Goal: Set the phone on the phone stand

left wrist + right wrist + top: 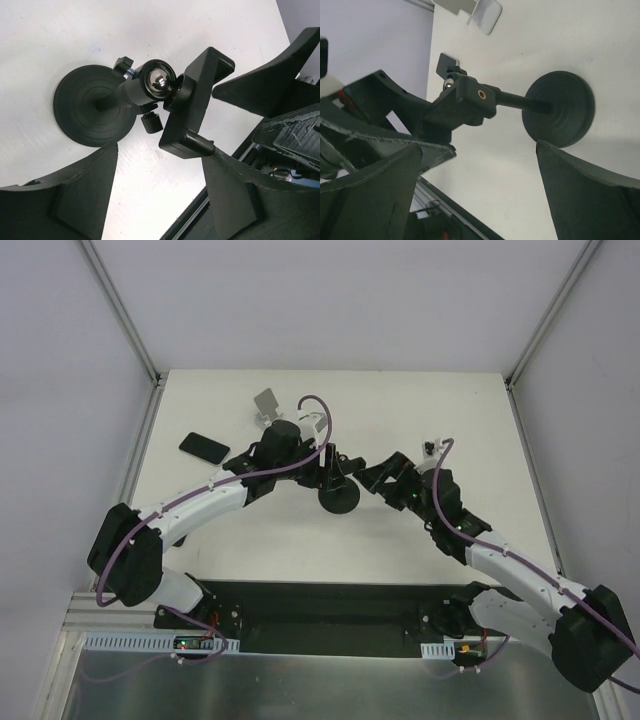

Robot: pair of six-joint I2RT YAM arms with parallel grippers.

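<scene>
Broadly, the white worktop (460, 420) carries a black phone stand (338, 498) near its middle, resting on its round base. Left jaws stand spread either side of its clamp; right jaws gape wide just beside it, empty. The phone (204, 448) lies flat toward the far left, well apart.

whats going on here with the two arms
Both arms are gathered around the black phone stand in the middle of the table. The left gripper has its fingers spread right by the stand's clamp. The right gripper hangs open beside the stand, holding nothing. The phone lies flat on the table off to the left, untouched, so it is not yet on the stand.
</scene>
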